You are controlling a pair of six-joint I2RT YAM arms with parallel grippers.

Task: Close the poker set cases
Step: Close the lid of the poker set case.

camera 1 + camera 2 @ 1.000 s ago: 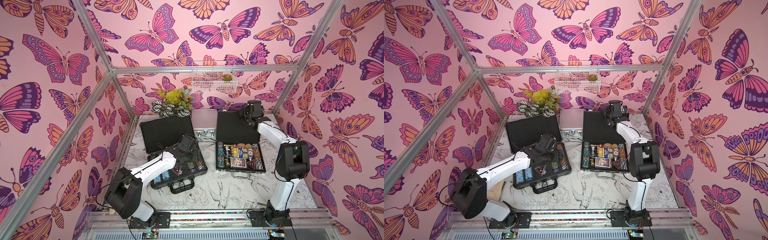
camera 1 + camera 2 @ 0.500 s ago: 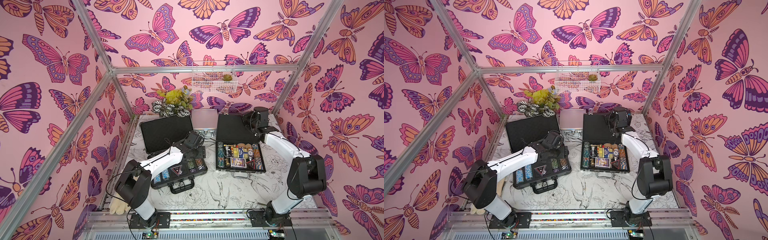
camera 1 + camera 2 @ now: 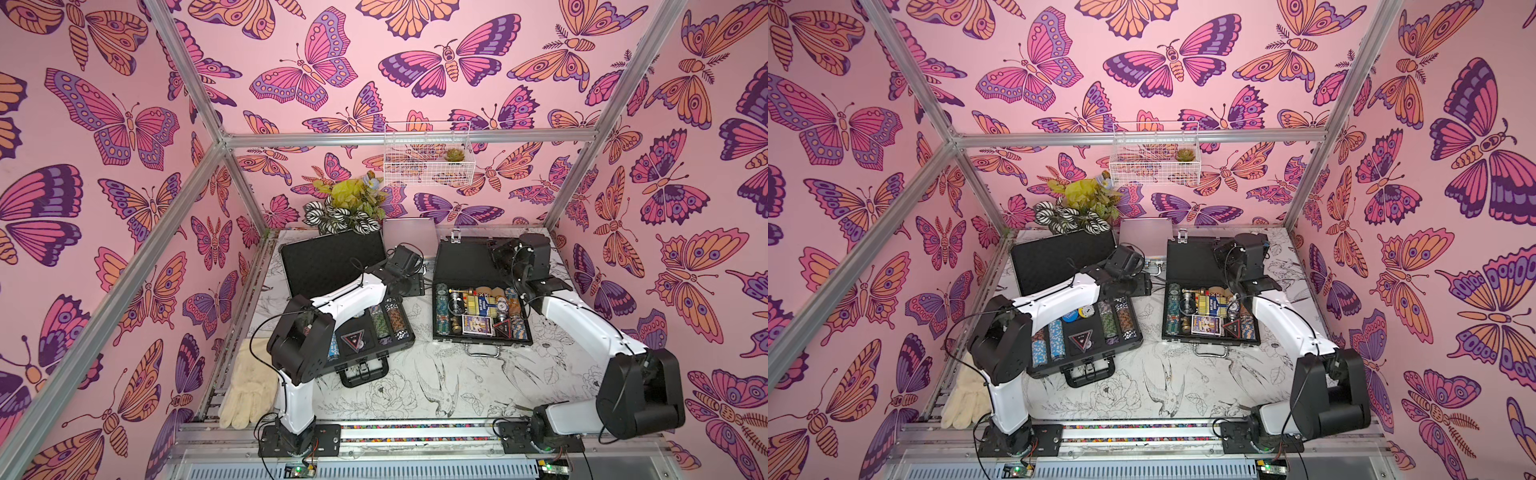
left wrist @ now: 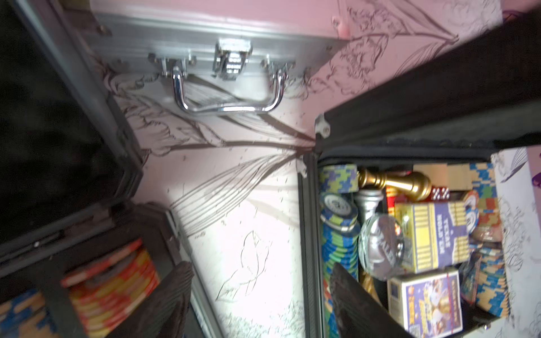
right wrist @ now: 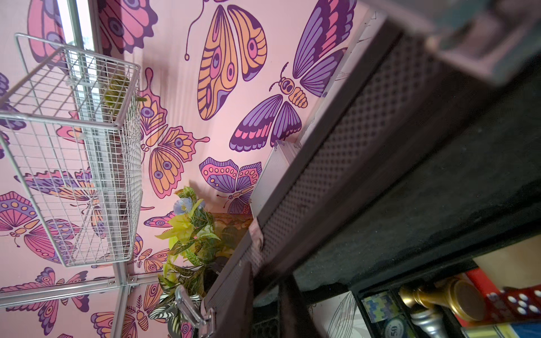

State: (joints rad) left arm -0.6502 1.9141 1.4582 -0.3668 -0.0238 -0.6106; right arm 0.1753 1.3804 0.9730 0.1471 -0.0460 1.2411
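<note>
Three poker set cases lie on the table. The left black case (image 3: 332,257) stands open, with chip rows in its base (image 3: 1084,365). The right black case has its lid (image 3: 461,262) raised over chips, card boxes and dice (image 4: 424,234). A small silver case (image 3: 409,228) sits shut at the back, handle forward (image 4: 228,108). My left gripper (image 4: 260,307) hangs open over bare table between the two black cases, nothing between its fingers (image 4: 172,292). My right gripper (image 5: 263,304) is shut on the right lid's top edge, beside a clasp (image 5: 190,307).
A potted plant (image 3: 345,208) stands behind the left case. A white wire basket (image 3: 428,153) hangs on the back wall. A cream glove (image 3: 249,395) lies at the front left by the left arm's base. Butterfly-papered walls close in three sides.
My right gripper has come forward with the right lid's top edge, elbow swinging out right. My left gripper has moved right and back, off the left case toward the gap.
</note>
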